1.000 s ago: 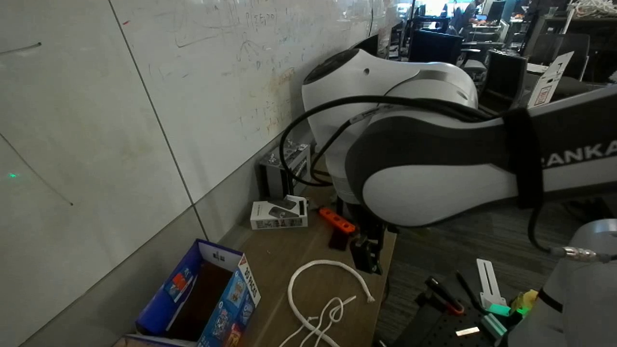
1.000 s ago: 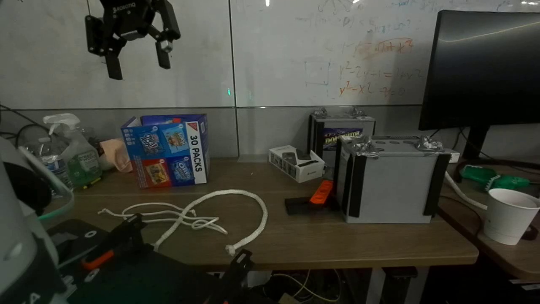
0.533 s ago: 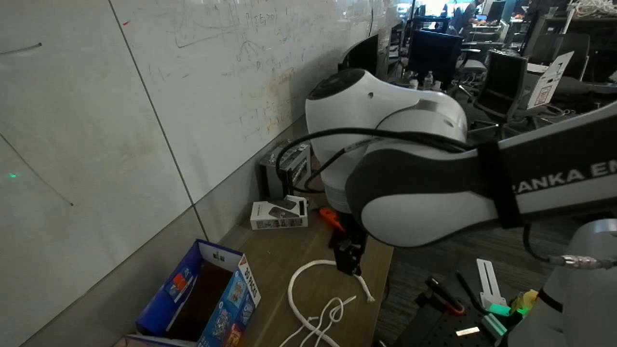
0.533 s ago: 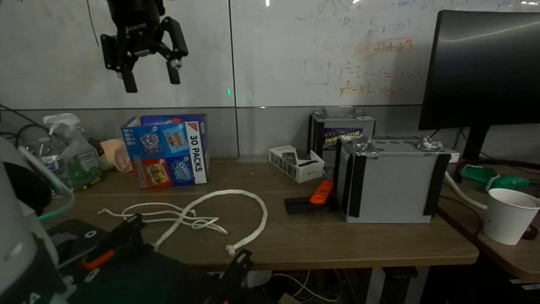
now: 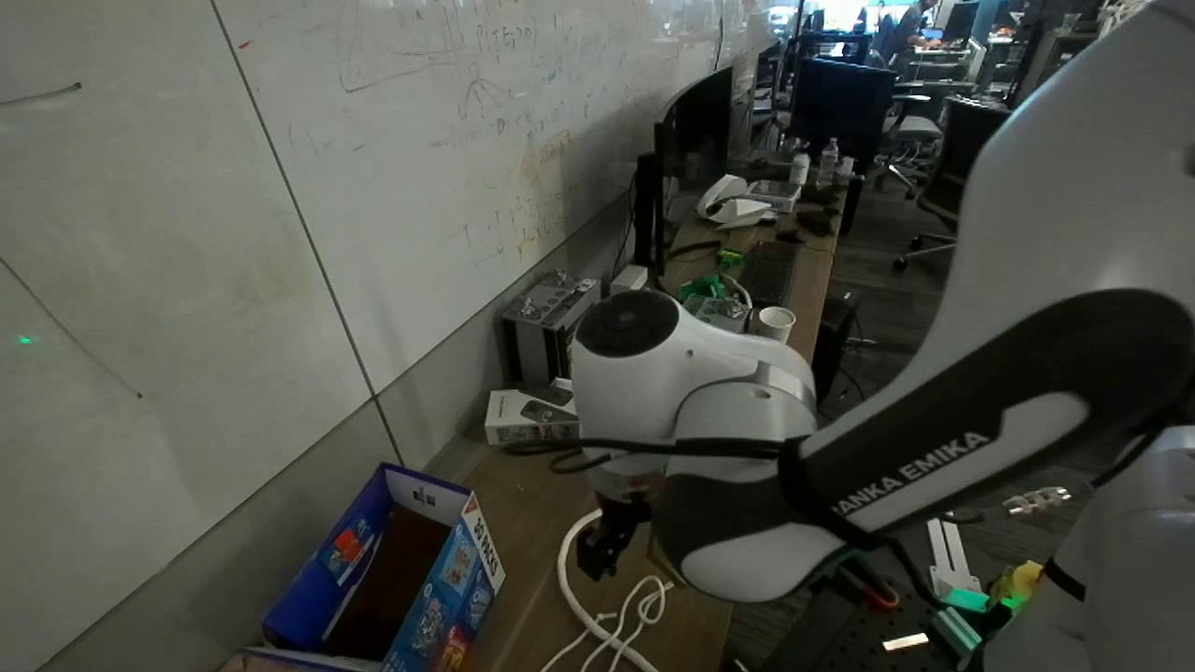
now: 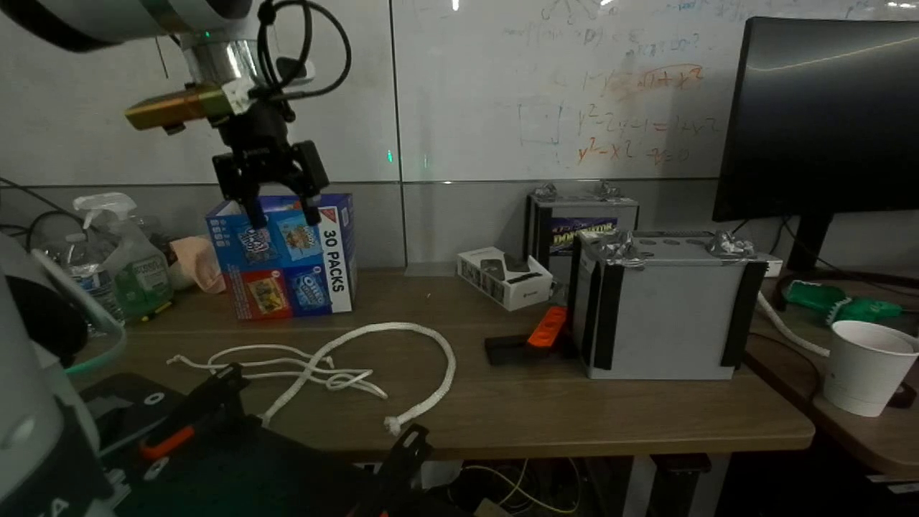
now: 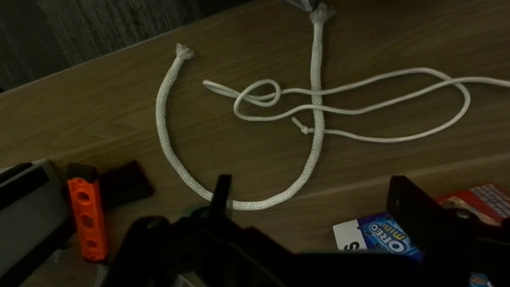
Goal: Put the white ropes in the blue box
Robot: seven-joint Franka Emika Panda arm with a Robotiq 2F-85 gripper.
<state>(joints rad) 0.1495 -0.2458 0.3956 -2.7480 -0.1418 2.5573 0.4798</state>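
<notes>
Standing open, blue box [image 5: 441, 586]; white ropes [image 7: 317, 99] lie outside.

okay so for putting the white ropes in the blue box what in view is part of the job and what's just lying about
For the job:
thick white rope
thin white rope
blue box
gripper

Just lying about:
orange tool
small white box
grey cases
white cup
spray bottle

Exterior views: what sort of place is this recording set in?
Likely an office or lab workspace: a whiteboard bearing handwritten equations, a large monitor, and office chairs in the background.
</notes>
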